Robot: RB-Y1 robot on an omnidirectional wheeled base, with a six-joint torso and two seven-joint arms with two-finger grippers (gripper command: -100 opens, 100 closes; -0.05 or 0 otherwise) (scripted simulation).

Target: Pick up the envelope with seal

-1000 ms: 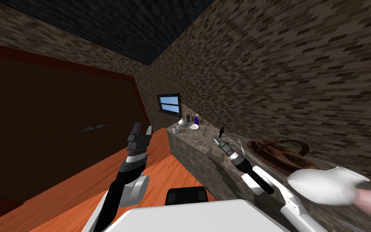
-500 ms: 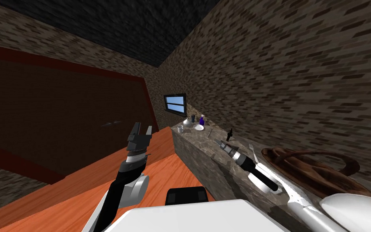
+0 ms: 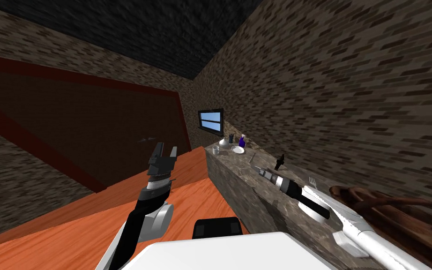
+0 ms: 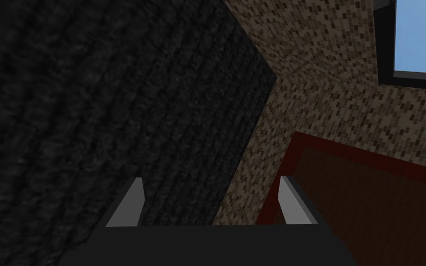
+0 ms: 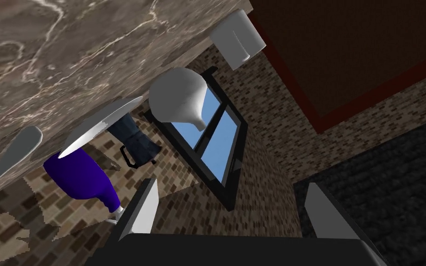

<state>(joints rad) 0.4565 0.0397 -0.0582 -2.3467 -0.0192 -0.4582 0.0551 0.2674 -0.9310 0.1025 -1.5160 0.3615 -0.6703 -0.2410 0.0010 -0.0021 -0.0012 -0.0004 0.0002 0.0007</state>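
Holding the left gripper [image 3: 166, 149] upright above the orange wood floor [image 3: 70, 229], 2 fingers spread apart with nothing between them. Holding the right gripper [image 3: 257, 168] low over a marbled stone counter [image 3: 238, 187], 2 fingers parted and empty. Ahead of its tips: a white cup [image 3: 215, 150], a white vase [image 3: 223, 142], a dark pot [image 3: 231, 138], a blue bottle [image 3: 242, 140] and a white plate [image 3: 238, 150], below a window [image 3: 210, 120]. Just right of the gripper, a black bottle [image 3: 279, 162]; beside its forearm, a fork [image 3: 312, 180]; farther right, a brown basket [image 3: 398, 220]. Cannot tell where the envelope lies.
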